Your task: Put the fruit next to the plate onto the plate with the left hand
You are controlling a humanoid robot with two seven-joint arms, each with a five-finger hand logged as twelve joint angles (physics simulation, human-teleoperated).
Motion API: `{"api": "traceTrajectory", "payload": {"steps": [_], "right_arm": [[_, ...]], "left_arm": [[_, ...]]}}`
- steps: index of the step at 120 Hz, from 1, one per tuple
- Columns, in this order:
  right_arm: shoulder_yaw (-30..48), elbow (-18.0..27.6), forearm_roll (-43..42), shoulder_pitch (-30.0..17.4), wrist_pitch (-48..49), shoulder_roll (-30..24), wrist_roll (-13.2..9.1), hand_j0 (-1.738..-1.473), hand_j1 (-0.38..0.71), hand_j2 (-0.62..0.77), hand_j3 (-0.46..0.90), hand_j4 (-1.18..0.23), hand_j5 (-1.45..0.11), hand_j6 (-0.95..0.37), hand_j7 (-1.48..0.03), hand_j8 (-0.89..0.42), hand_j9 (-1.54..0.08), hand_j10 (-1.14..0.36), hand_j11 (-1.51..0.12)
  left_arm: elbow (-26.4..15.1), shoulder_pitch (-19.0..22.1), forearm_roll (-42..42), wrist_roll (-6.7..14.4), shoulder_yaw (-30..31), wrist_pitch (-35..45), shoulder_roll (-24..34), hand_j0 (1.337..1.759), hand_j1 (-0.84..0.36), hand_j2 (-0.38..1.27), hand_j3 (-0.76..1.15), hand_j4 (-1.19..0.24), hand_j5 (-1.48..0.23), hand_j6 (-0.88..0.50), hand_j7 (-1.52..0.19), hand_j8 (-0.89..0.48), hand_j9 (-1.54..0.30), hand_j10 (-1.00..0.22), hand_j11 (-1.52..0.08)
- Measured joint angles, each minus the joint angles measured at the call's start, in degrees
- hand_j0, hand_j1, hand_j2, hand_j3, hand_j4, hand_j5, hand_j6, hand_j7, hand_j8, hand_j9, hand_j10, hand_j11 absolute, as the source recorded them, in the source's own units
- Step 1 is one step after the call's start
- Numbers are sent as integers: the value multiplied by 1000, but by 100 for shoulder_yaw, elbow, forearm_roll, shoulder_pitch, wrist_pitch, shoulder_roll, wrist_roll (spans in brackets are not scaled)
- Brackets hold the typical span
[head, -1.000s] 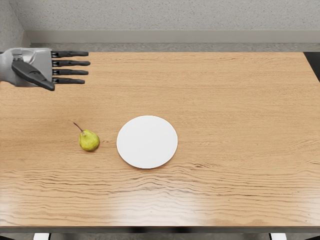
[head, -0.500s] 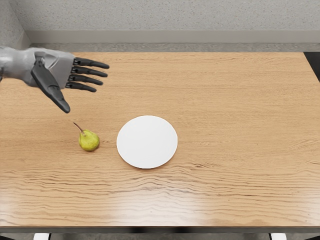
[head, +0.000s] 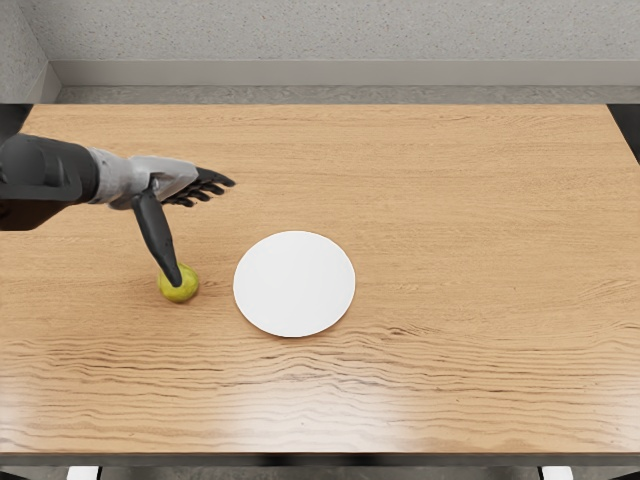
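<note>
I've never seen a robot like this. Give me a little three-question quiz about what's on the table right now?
1. True or false: the pear lies on the plate.
2. In the picture, the pear is on which side of the plate? A left, B right, C behind.
3. Fill in: the left hand has its fingers ____ (spread or curled).
Key: 1 false; 2 A; 3 spread.
</note>
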Motion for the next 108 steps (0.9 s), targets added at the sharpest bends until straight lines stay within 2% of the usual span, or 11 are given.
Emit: {"api": "traceTrajectory", "payload": {"steps": [15, 35, 64, 108], "right_arm": [[0, 0, 0, 0, -4, 0, 0, -1658, -349, 0, 0, 0, 0, 0, 0, 0, 0, 0, 0], [1, -1, 0, 0, -7, 0, 0, -1658, -349, 0, 0, 0, 0, 0, 0, 0, 0, 0, 0], [3, -2, 0, 0, -9, 0, 0, -1658, -349, 0, 0, 0, 0, 0, 0, 0, 0, 0, 0], [9, -8, 0, 0, -17, 0, 0, -1658, -349, 0, 0, 0, 0, 0, 0, 0, 0, 0, 0]], "left_arm": [[-244, 9, 439, 1, 392, 868, -30, 1658, 304, 8, 0, -41, -50, -42, -50, -42, -50, -41, -49], [-332, 105, 735, 2, 766, 1470, -186, 1658, 304, 9, 0, -41, -50, -42, -50, -42, -50, -41, -50], [-358, 476, 1049, 2, 949, 1843, -242, 1658, 304, 9, 0, -42, -50, -43, -50, -43, -50, -41, -50], [-354, 510, 1527, 2, 1344, 2604, -519, 1658, 305, 10, 0, -42, -50, -43, -50, -43, -50, -41, -50]]}}
